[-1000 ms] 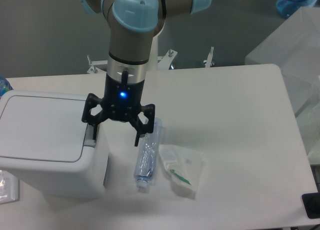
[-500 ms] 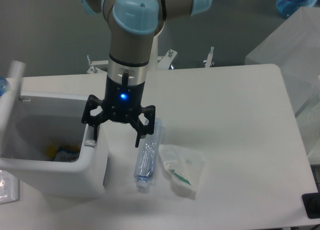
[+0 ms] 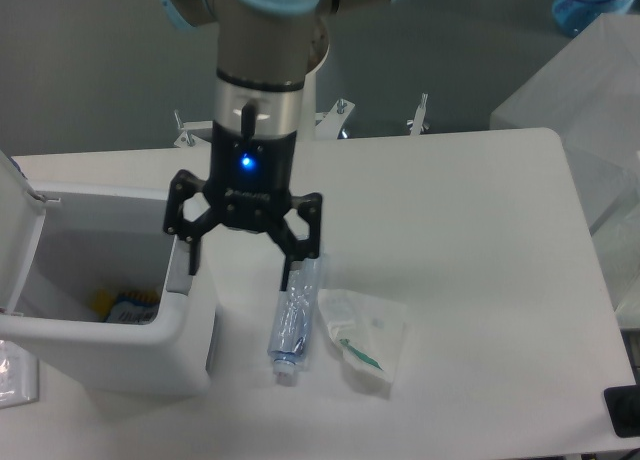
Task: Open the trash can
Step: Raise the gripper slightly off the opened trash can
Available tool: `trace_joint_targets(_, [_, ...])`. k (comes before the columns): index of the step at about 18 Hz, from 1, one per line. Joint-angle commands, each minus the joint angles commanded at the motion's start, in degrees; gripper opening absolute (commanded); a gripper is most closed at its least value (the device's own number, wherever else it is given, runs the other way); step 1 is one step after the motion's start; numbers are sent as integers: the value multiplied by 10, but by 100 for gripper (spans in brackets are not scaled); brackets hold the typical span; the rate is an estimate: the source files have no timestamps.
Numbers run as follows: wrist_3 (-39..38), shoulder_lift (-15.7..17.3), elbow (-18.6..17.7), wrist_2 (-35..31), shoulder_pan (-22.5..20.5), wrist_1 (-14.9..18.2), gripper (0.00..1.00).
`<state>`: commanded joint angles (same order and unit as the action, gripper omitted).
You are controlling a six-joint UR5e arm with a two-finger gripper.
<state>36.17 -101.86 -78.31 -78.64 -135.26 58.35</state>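
The white trash can (image 3: pixel 120 358) stands at the table's left front. Its lid (image 3: pixel 20 230) is swung up and stands nearly upright at the far left, so the inside shows, with a yellow and blue item (image 3: pixel 125 305) at the bottom. My gripper (image 3: pixel 240 268) hangs open over the can's right edge with nothing between its fingers. Its left finger (image 3: pixel 190 250) is just above the grey push tab (image 3: pixel 179 278), and its right finger (image 3: pixel 291 270) is over the table beside the can.
A clear plastic bottle (image 3: pixel 295 320) lies just right of the can under my right finger. Beside it is a clear bag (image 3: pixel 365 338) with a green item. A flat packet (image 3: pixel 14 372) is at the front left, a black object (image 3: pixel 622 410) at the front right.
The lid went from flat and shut to upright and open. My gripper has risen slightly from the push tab and stays open.
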Motion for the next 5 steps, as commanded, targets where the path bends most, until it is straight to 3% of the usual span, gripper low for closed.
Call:
trace_joint_targets(2, [63, 0, -8, -37, -11, 1, 100])
trace_joint_targets(5, [98, 1, -8, -48, -23, 1, 100])
